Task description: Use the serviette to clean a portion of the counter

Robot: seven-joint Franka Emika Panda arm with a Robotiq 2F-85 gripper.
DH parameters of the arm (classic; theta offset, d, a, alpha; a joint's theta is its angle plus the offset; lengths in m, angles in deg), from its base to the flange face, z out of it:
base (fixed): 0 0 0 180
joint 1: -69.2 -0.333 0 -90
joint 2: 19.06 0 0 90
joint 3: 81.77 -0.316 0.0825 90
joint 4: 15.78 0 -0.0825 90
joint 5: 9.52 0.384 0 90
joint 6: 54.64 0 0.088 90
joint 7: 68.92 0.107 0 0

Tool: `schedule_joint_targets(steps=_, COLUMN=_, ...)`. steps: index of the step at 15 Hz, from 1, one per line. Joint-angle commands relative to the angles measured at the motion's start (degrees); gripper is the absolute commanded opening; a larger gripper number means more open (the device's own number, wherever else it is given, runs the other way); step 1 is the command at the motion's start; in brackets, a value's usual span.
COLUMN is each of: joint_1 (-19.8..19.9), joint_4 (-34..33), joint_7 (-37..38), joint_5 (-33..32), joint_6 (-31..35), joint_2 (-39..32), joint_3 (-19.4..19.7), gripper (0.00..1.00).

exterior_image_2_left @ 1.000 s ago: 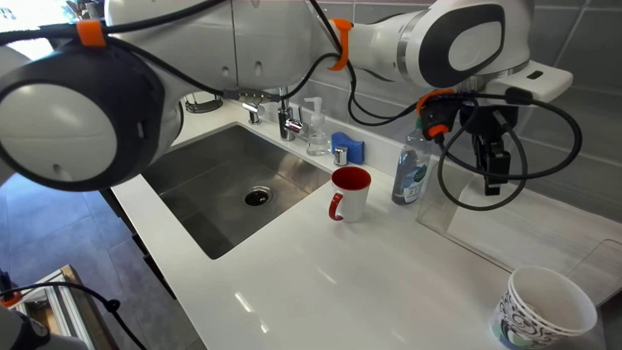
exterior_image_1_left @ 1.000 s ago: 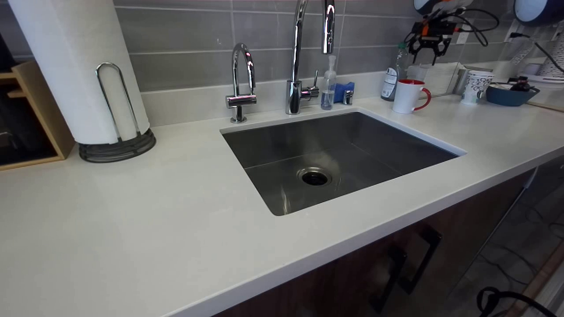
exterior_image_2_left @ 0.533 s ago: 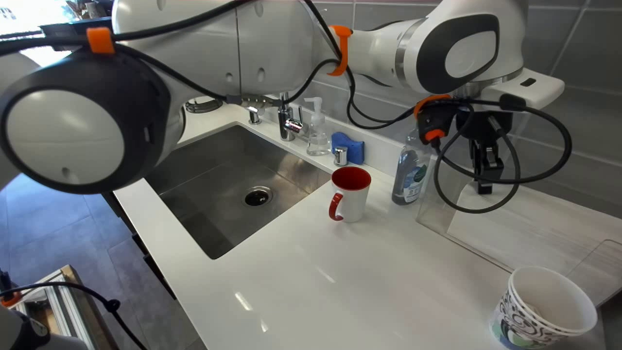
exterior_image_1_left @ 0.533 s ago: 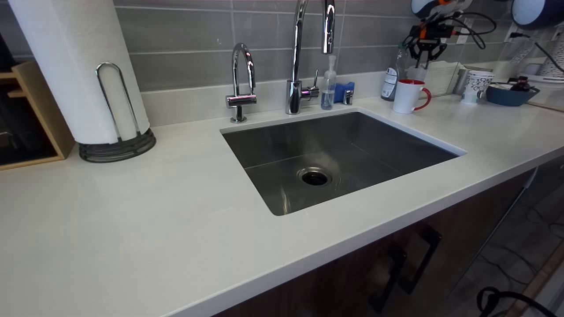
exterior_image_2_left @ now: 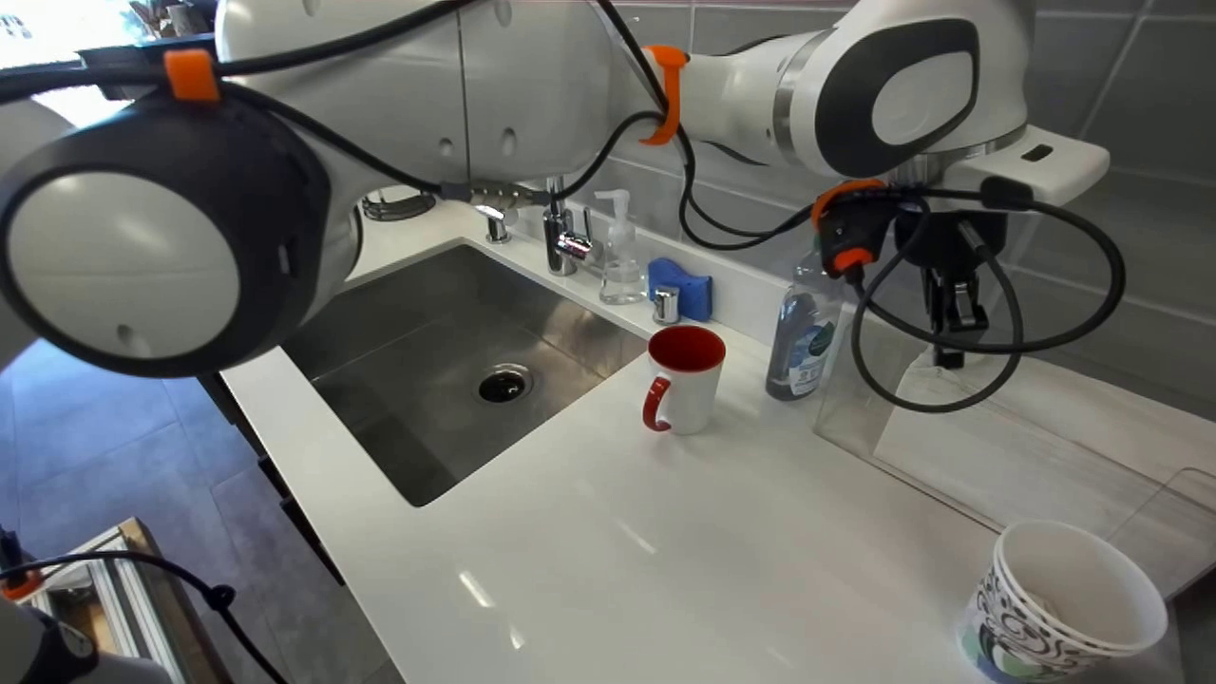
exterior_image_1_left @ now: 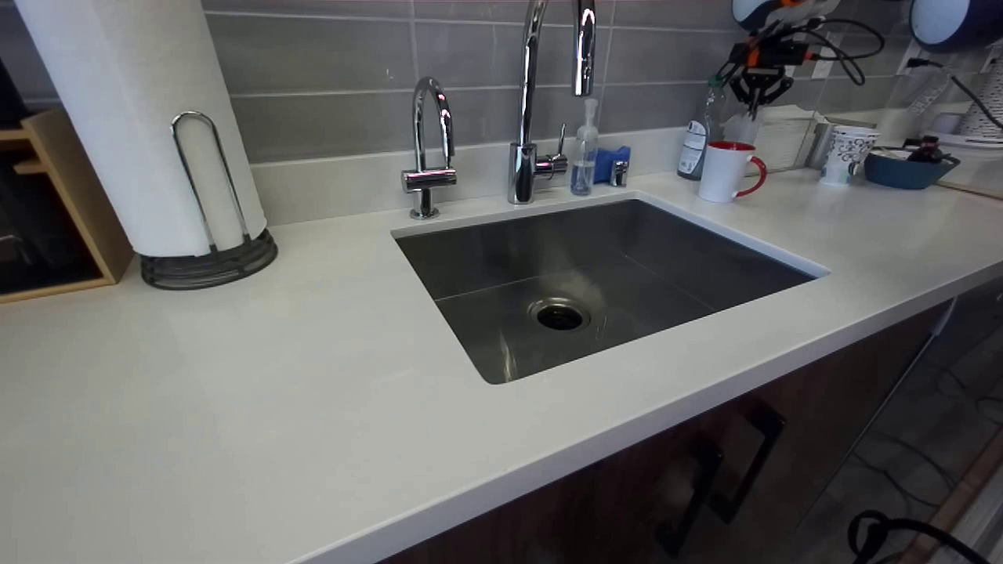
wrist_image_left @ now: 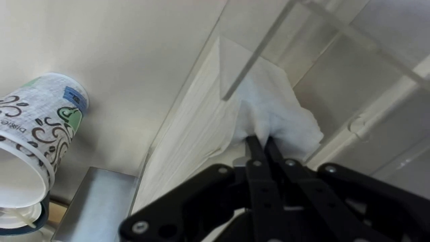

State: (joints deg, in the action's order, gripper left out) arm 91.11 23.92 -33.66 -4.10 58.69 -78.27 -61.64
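Note:
In the wrist view, a white serviette (wrist_image_left: 292,114) is pinched into a fold between the fingertips, with my gripper (wrist_image_left: 262,140) shut on it. It bulges up over the pile of flat white serviettes (wrist_image_left: 191,137) inside a clear holder. An exterior view has the gripper (exterior_image_2_left: 948,361) pointing down over this holder, partly behind a loop of its cable. Small and far off, the gripper (exterior_image_1_left: 754,111) also appears with its jaws together beside the soap bottle. The off-white counter (exterior_image_1_left: 329,392) stretches around the sink.
Clear holder walls (wrist_image_left: 253,60) stand close to the fingers. Near the holder are a patterned paper cup (exterior_image_2_left: 1016,627), a grey metal box (wrist_image_left: 97,201) and a dish-soap bottle (exterior_image_2_left: 803,347). A red-and-white mug (exterior_image_2_left: 701,394) stands between holder and sink (exterior_image_1_left: 564,258).
The jaws, wide apart one second ago, have come together on the serviette. The gripper first dipped and shifted slightly, then rose a little, and the serviette's near end now lifts with it.

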Motion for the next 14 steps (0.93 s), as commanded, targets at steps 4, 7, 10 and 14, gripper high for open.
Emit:
schedule_joint_targets(steps=4, joint_1=-0.81, joint_4=-0.70, joint_7=1.39, joint_5=-1.10, joint_6=-0.20, joint_2=0.50, joint_3=2.30, gripper=0.05)
schedule_joint_targets(steps=7, joint_1=-1.03, joint_4=-0.54, joint_7=1.16, joint_5=-0.91, joint_6=-0.15, joint_2=0.78, joint_3=2.58, gripper=0.03)
schedule_joint_targets(steps=10, joint_1=-1.15, joint_4=-0.47, joint_7=0.94, joint_5=-0.81, joint_6=-0.03, joint_2=1.06, joint_3=2.73, gripper=0.07)
schedule_joint_targets(steps=14, joint_1=-1.28, joint_4=-0.42, joint_7=0.94, joint_5=-0.83, joint_6=-0.05, joint_2=1.22, joint_3=2.97, gripper=0.07)
